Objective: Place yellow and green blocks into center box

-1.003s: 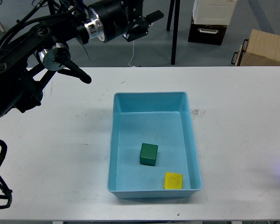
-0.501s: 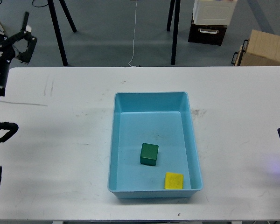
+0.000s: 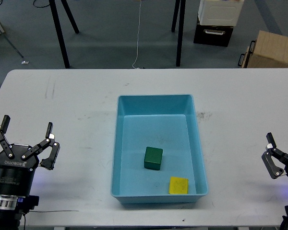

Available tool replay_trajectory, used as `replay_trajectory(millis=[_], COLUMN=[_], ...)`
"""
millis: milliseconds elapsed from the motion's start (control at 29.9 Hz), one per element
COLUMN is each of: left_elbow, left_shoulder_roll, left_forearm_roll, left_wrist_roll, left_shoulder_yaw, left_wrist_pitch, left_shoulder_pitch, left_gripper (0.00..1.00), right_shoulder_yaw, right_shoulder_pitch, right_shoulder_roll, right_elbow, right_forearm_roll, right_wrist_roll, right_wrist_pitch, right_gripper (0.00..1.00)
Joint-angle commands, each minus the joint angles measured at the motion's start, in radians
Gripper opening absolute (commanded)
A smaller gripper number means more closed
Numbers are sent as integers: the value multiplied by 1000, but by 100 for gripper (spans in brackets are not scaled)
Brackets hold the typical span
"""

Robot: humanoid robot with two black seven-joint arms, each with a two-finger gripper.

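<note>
A light blue box (image 3: 156, 104) stands in the middle of the white table. Inside it lie a green block (image 3: 153, 158) near the middle and a yellow block (image 3: 178, 185) at the front right corner. My left gripper (image 3: 26, 139) is open and empty, high over the table's front left, well apart from the box. My right gripper (image 3: 273, 155) shows at the right edge, partly cut off; its fingers look spread and hold nothing.
The white table (image 3: 77, 110) ends close to the bottom of the view. Behind it stand black tripod legs (image 3: 180, 33), a cardboard box (image 3: 273, 50) and a white and dark case (image 3: 216, 21) on the floor.
My left arm has swung down from the far left to the table's front left, gripper pointing roughly level toward the back. My right gripper has come into view at the right edge. The blocks have not moved.
</note>
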Motion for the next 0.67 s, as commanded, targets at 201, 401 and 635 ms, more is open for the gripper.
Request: replay_trajectory(millis=[201,401,635], left_elbow=[0,3,5], left_shoulder_roll=[0,0,0], left_forearm_roll=[-54,-54,-54], left_wrist_roll=[-32,-32,-32], left_shoulder_yaw=[61,61,61], left_wrist_pitch=[-4,-4,-4], left_shoulder_pitch=[31,31,31], left_gripper=[100,100,100], right_shoulder_yaw=[16,18,19], right_shoulder_pitch=[-4,-4,-4], right_shoulder_roll=[-3,-3,-3], right_elbow=[2,2,2], right_forearm_roll=[0,0,0], right_wrist_roll=[2,3,11], right_wrist_pitch=[0,0,0], right_gripper=[100,100,100])
